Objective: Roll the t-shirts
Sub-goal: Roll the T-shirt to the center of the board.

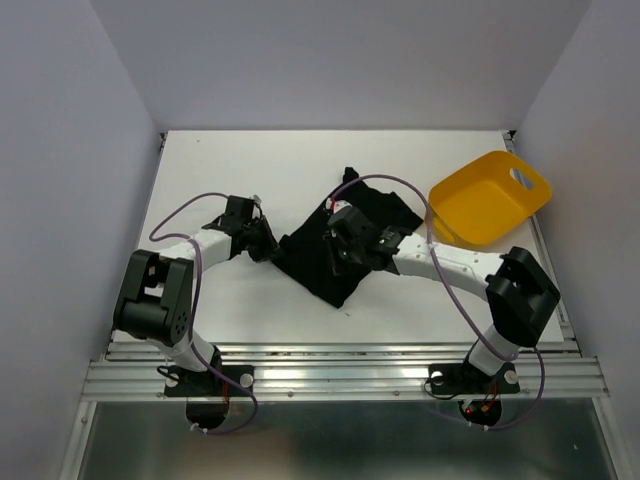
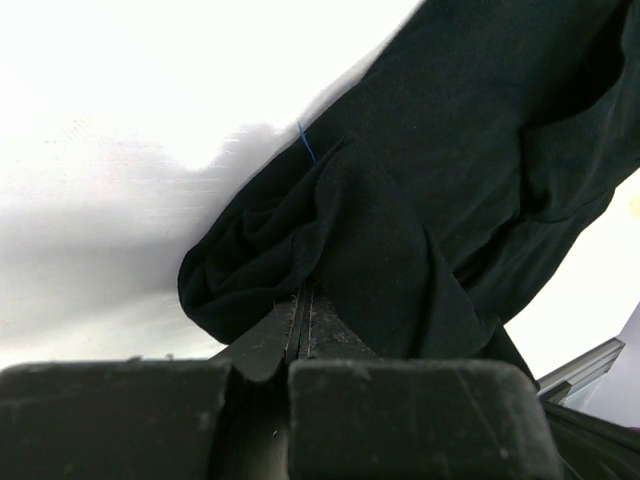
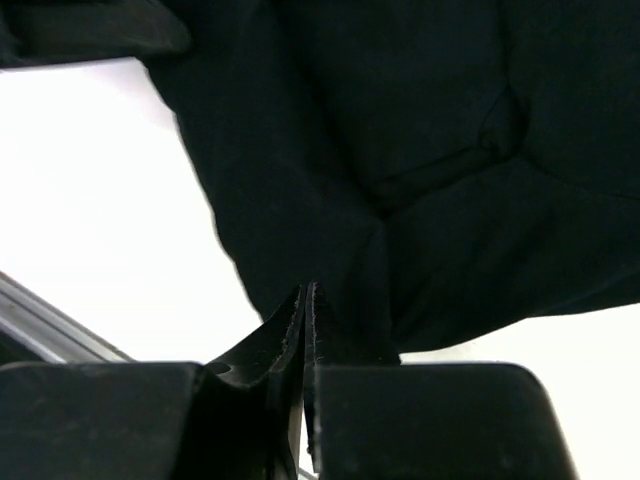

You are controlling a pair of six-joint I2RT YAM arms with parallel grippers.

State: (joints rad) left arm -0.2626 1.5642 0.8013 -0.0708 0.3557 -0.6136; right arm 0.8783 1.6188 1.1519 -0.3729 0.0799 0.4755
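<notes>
At the tips of our left gripper (image 2: 300, 318), the two fingers are pressed together on a bunched fold of the black t-shirt (image 2: 430, 170). Our right gripper (image 3: 306, 300) is closed too, but the cloth lies below its tips, so nothing is pinched there. The left one holds the left corner, the right one is above the middle part. The t-shirt lies crumpled in the middle of the white table (image 1: 220, 180). A yellow tub (image 1: 485, 205) sits near its far right end.
</notes>
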